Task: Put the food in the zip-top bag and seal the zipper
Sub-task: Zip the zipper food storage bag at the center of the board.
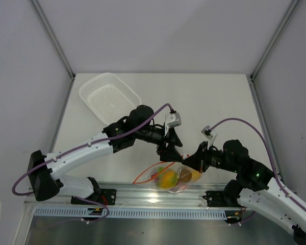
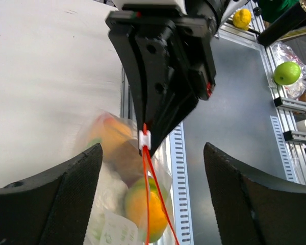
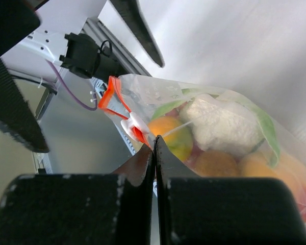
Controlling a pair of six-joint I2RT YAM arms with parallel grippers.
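The clear zip-top bag (image 1: pixel 172 177) hangs low over the table's near edge, with the food inside it. A yellow-green mango (image 2: pixel 145 206) sits lowest, and a white-and-green piece (image 3: pixel 222 125) and orange pieces (image 3: pixel 214 163) lie beside it. The red-orange zipper (image 2: pixel 152 194) runs down from a white slider (image 2: pixel 144 138). My right gripper (image 3: pixel 154 138) is shut on the bag's top corner, right beside the slider (image 3: pixel 134 126). My left gripper (image 2: pixel 153 145) is wide open, its fingers either side of the zipper without touching it. In the top view the left gripper (image 1: pixel 172 154) and right gripper (image 1: pixel 187 162) meet above the bag.
A white mesh basket (image 1: pixel 109 97) lies at the back left of the table. An aluminium rail (image 1: pixel 143 196) with a slotted cable channel (image 2: pixel 181 194) runs along the near edge under the bag. Beyond the table, a green fruit (image 2: pixel 287 73) and a yellow one (image 2: pixel 241 18) show.
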